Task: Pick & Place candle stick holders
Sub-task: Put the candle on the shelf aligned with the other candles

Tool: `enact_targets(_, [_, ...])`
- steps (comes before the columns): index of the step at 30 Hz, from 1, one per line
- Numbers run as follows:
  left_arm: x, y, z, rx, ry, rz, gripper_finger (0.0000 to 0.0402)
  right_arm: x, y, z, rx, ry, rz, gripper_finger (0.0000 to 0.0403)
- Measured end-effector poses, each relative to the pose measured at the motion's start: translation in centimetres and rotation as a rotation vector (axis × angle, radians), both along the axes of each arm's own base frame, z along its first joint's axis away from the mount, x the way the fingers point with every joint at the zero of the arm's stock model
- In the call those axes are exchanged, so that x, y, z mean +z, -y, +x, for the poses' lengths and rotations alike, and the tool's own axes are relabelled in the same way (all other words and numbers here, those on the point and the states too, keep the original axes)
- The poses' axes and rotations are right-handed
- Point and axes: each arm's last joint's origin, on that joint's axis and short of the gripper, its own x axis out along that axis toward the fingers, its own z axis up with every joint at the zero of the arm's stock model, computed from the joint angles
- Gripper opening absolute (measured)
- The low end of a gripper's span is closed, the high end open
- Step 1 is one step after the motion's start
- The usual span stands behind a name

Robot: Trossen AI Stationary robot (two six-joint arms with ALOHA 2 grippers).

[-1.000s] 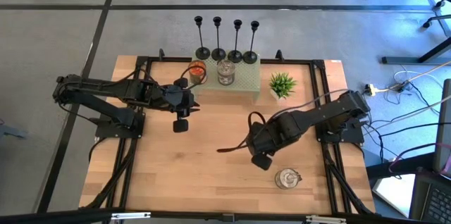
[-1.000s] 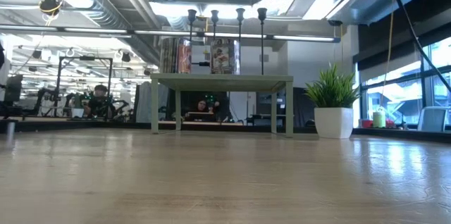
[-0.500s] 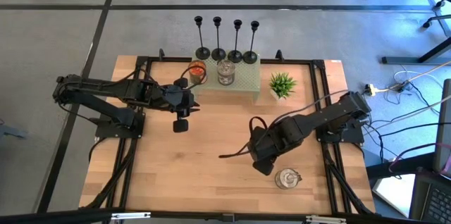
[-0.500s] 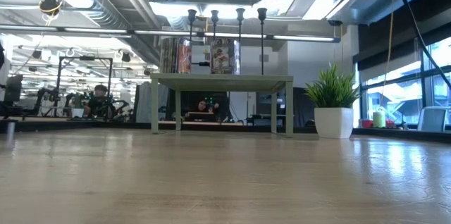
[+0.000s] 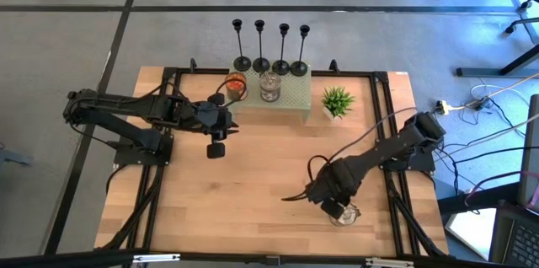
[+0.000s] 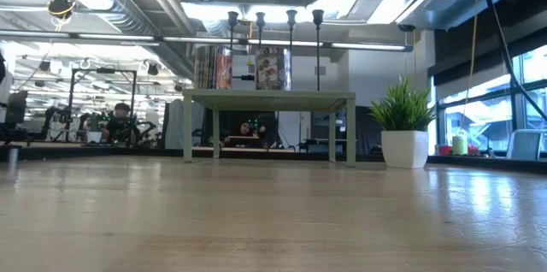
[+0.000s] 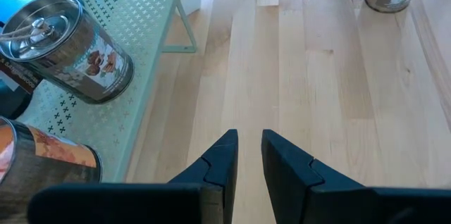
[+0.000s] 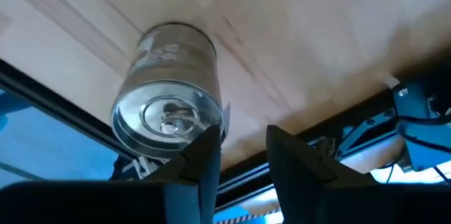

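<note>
At 12 o'clock on the bench (image 5: 253, 209), the green perforated shelf (image 5: 290, 104) carries the candle stick holders (image 5: 261, 64): four in a row along its far edge, upright, untouched. Two jars (image 5: 269, 87) stand just in front of them; a plant (image 5: 337, 99) sits at the shelf's 3 o'clock.

- Left pincer (image 5: 216, 148): hovers at the shelf's 7 o'clock, fingers parted by a slim gap, holding nothing.
- Right pincer (image 5: 330, 207): low at the bench's 5 o'clock, fingers parted and empty, just above a lone glass jar (image 5: 344, 214). That jar is not a holder.

Judgement: no holder is gripped yet, so the task stands at its start. The left arm looks best placed.

- Come in above the jars, not through them; they block the near side.
- Close on a stem partway up, pincer level. The stems look thin and top-heavy, so a skewed bite would likely tip one into its neighbour.
- Take an end holder first, for room.
- Lift straight up before you carry it away.
</note>
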Motion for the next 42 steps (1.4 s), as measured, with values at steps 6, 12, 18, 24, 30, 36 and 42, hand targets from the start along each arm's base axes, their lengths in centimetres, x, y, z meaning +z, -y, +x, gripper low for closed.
enact_targets(6, [0.0, 0.0, 0.0, 0.0, 0.0, 0.0, 0.0061, -0.5, -0.6, 0.3, 0.077, 0.063, 0.062, 0.0119])
enact_targets(12, [0.0, 0.0, 0.0, 0.0, 0.0, 0.0, 0.0061, -0.5, -1.2, 0.0, 0.157, 0.059, 0.126, 0.0119])
enact_targets(18, [0.0, 0.0, 0.0, 0.002, 0.0, 0.003, 0.0061, -0.4, -2.6, -1.7, 0.227, -0.005, 0.097, 0.0119])
enact_targets(24, [0.0, 0.0, 0.0, -0.022, -0.006, 0.03, 0.0061, -0.4, -4.0, -2.7, 0.295, 0.012, 0.094, 0.0119])
enact_targets(30, [0.2, 0.0, 0.2, -0.033, 0.023, 0.041, 0.0061, -2.3, -3.3, -2.8, 0.291, 0.017, 0.058, 0.0119])
enact_targets(36, [0.4, 0.0, 0.3, -0.026, 0.042, 0.033, 0.0061, -3.5, -2.0, -2.0, 0.255, -0.012, 0.153, 0.0119])
enact_targets(42, [0.4, 0.0, 0.3, -0.005, 0.047, 0.008, 0.0061, -3.5, -1.1, -1.2, 0.277, 0.03, 0.133, 0.0119])
